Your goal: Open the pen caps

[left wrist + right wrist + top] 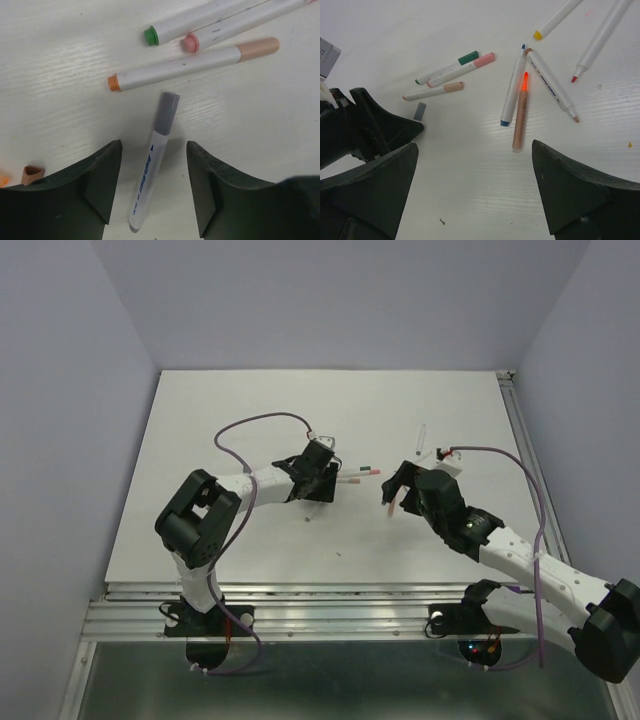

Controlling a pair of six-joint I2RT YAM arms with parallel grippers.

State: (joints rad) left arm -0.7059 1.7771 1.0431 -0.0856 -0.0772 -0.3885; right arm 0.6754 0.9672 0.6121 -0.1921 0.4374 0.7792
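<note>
From above, the left claw (322,472) hangs low over the worktop (200,440) at a small cluster of pens (358,474). The right claw (393,498) hovers near them. The caps are too small to sort out here.

In the left wrist view, the left claw (154,150) stands apart. Its fingers are on either side of a white pen (145,190) and do not touch it, and the pen's grey cap (168,112) is on. Beyond lie three more pens, one wearing a peach cap (257,48). A loose brownish cap (32,173) lies by the left finger (one sign of work done).

In the right wrist view, the right claw (475,147) is wide apart and holds nothing. Of the pen caps, four are on: the green cap (468,58), the pink cap (485,59), the peach one and the grey one, all at the left. To the right lie bare-tipped pens: the blue pen (512,90), the orange pen (521,117), the brown-tipped pen (552,87) and the red-tipped pen (600,42). Whether the yellow-ended pen (555,20) is capped I cannot tell.

I judge the task about half done, with four caps not yet off.
</note>
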